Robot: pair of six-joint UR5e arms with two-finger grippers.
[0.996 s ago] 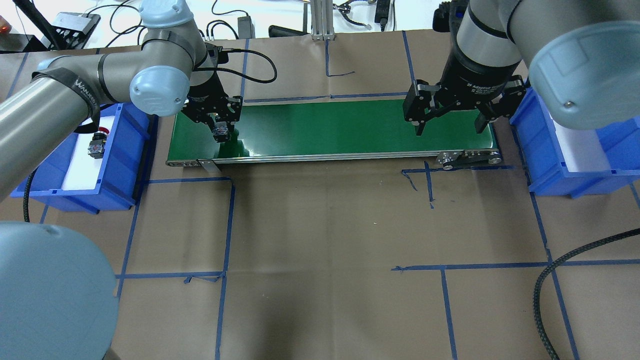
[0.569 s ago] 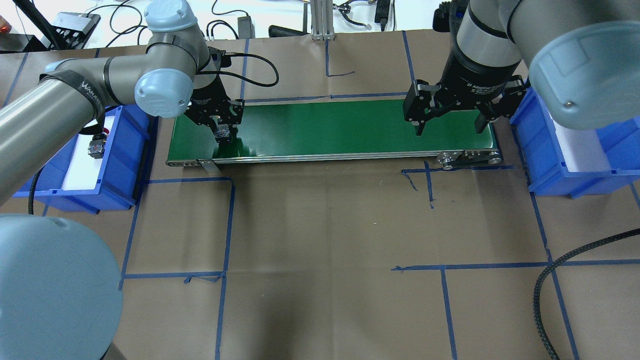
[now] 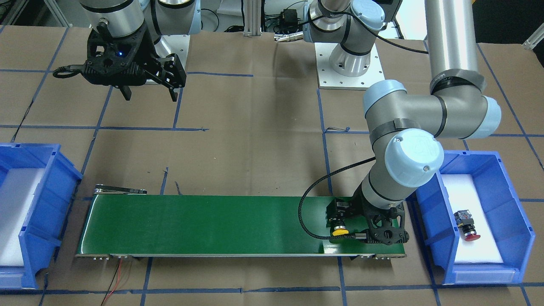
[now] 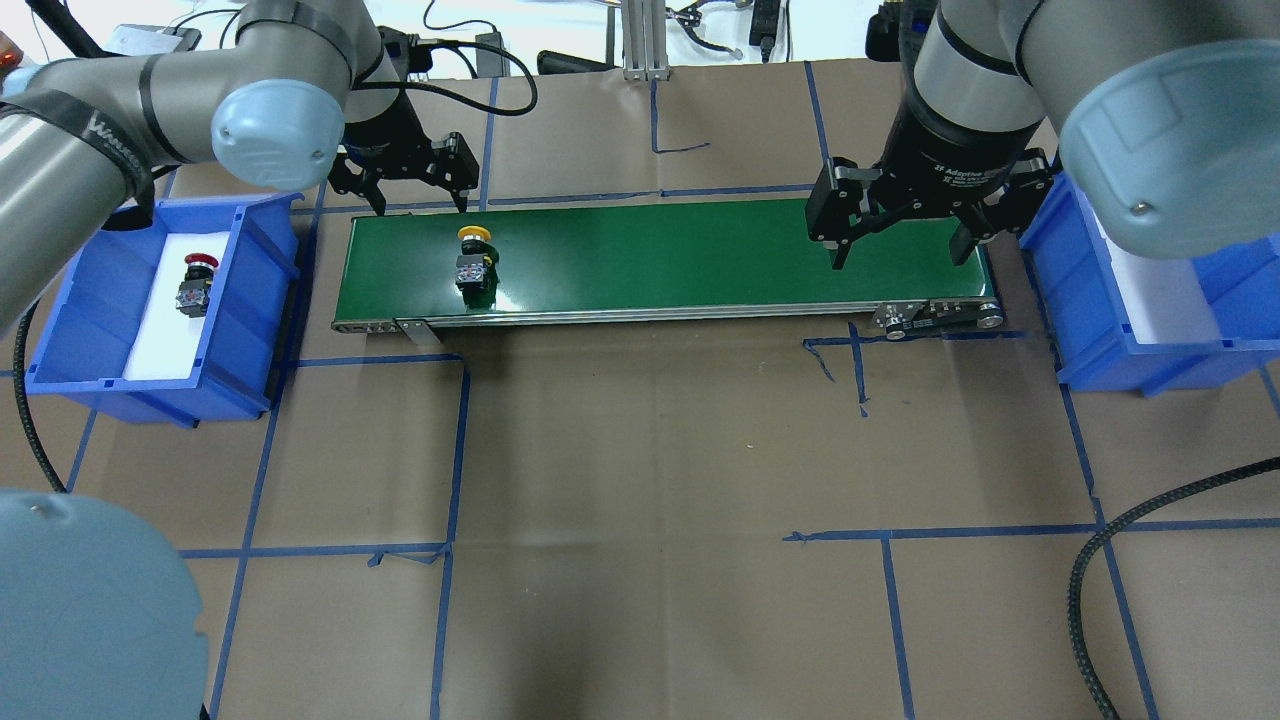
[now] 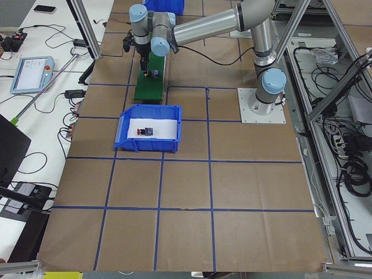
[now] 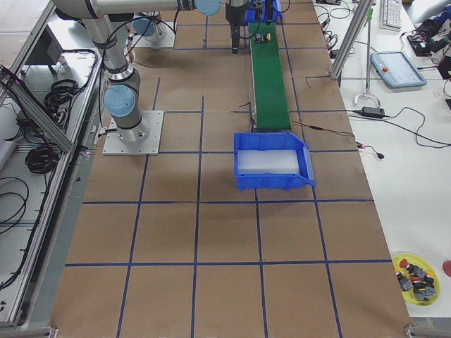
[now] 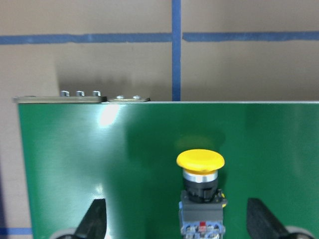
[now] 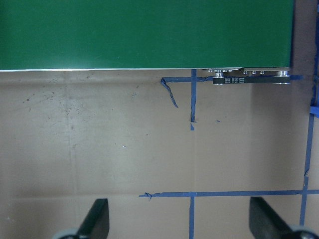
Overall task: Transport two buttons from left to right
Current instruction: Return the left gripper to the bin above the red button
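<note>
One yellow-capped button (image 4: 474, 262) on green belt (image 4: 680, 255), red-capped button (image 4: 193, 285) in blue bin (image 4: 250, 330), left end effector (image 4: 421, 208) and right end effector (image 4: 899, 262) both spread

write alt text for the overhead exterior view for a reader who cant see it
A yellow-capped button lies near the left end of a green conveyor belt, with the left claw open just beyond it. The right claw hangs open over the table near the belt's right end, and a red-capped button lies in the blue bin on the left.
</note>
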